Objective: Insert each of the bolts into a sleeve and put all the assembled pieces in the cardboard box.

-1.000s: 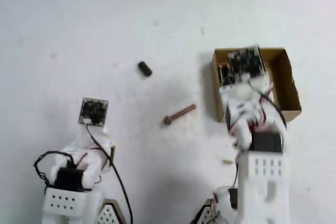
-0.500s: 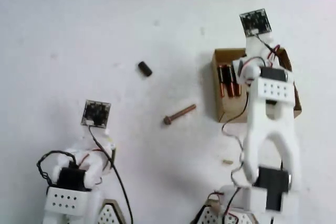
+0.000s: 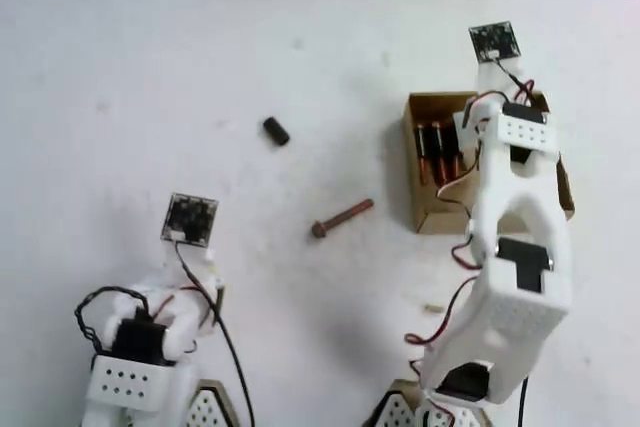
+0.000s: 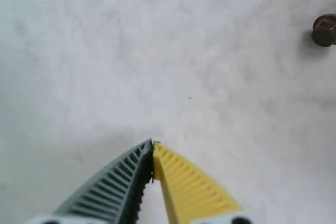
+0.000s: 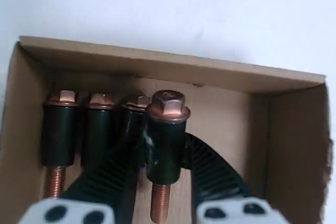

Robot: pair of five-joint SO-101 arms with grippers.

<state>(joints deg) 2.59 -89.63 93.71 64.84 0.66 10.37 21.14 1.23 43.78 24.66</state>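
Observation:
My right gripper (image 5: 164, 141) is shut on an assembled piece (image 5: 167, 129), a copper bolt in a black sleeve, held just above the inside of the cardboard box (image 5: 157, 66). Three more assembled pieces (image 5: 100, 129) lie side by side on the box floor against one wall. From above, the right arm (image 3: 510, 197) stretches over the box (image 3: 412, 162). A loose copper bolt (image 3: 342, 217) lies mid-table and a lone black sleeve (image 3: 275, 131) farther back. My left gripper (image 4: 153, 148) is shut and empty over bare table, with the bolt's head (image 4: 324, 30) off to one side.
The left arm (image 3: 150, 322) sits folded at the near left edge. A tiny brass-coloured bit (image 3: 432, 308) lies on the table beside the right arm's base. The white tabletop is open between the two arms and toward the back.
The right arm has unfolded and stretched forward over the box, uncovering the pieces inside. The left arm has drifted slightly toward the near edge.

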